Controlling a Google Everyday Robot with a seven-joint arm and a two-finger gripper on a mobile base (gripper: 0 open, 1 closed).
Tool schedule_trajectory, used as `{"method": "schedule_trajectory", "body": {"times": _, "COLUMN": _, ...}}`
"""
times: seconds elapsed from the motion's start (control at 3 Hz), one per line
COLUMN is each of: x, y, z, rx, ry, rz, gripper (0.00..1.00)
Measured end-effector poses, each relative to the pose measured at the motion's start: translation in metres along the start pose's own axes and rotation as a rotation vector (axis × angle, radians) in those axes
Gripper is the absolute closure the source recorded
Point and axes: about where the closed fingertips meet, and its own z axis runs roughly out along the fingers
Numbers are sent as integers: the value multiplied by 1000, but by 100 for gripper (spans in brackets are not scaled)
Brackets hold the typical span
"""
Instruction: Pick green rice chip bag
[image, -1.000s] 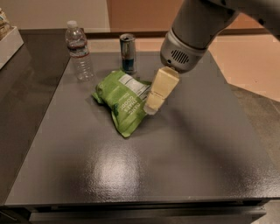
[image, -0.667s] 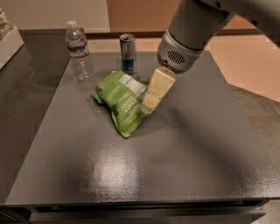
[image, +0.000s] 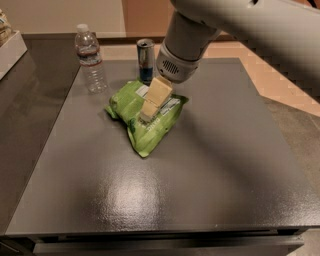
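The gripper (image: 148, 114) hangs angled down over the middle of the green rice chip bag (image: 150, 134), likely to pinch its crinkly film clear of the can (image: 145, 60) just behind. Apart or clamped? Can't tell. The bag lies flat on the table (image: 210, 180).

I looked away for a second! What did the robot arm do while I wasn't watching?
The gripper slid left, from the right edge of the green rice chip bag to above its middle, and it is still moving. It hasn't grabbed the bag yet. The bag, water bottle and can stayed where they were on the table.
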Motion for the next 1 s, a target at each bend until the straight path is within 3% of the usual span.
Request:
{"method": "schedule_trajectory", "body": {"times": 0.33, "x": -14, "y": -12, "z": 15, "rx": 43, "ry": 16, "rz": 70, "gripper": 0}}
{"method": "schedule_trajectory", "body": {"times": 1.0, "x": -32, "y": -31, "z": 45, "rx": 110, "ry": 60, "rz": 146, "gripper": 0}}
